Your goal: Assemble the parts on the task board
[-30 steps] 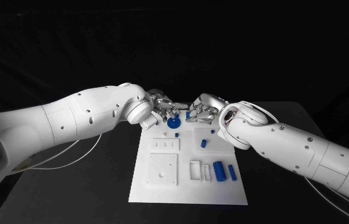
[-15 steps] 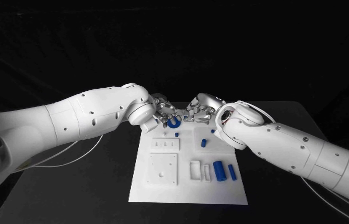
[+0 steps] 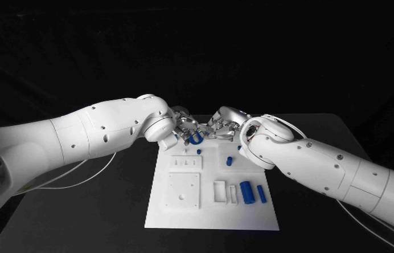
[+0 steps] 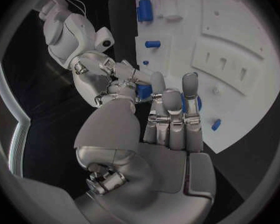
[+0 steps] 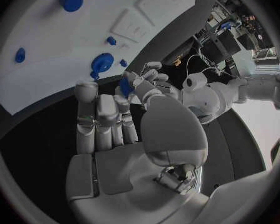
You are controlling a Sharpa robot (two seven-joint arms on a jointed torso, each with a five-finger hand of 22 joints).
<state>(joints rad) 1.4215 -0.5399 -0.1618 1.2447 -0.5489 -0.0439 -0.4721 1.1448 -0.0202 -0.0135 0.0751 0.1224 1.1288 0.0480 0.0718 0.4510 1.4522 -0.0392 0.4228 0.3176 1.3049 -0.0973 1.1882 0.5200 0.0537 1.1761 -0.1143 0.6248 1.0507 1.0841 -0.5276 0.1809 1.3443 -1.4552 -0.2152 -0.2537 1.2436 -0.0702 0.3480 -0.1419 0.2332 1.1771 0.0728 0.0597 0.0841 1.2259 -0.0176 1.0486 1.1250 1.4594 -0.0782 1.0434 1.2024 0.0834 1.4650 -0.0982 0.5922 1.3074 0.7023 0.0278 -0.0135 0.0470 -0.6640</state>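
Over the far end of the white task board (image 3: 212, 219) my left hand (image 3: 184, 129) and right hand (image 3: 223, 126) meet fingertip to fingertip. A small blue part (image 5: 125, 86) is pinched between them, with fingertips of both hands on it; it also appears as the small blue part (image 4: 143, 90) in the left wrist view. The other fingers of each hand are bent and side by side. Just under the hands a blue gear (image 5: 102, 63) lies on the board, half covered as the blue gear (image 3: 197, 137) in the head view.
More blue parts lie on the board: a peg (image 3: 230, 162) in the middle, a thick cylinder (image 3: 247, 192) and a thin one (image 3: 262, 194) near the right edge. White blocks (image 3: 220, 191) stand beside them. Black table surrounds the board.
My right hand has moved left and closed the gap to the left hand. The blue gear, in full sight a second ago, is now partly covered by the fingers.
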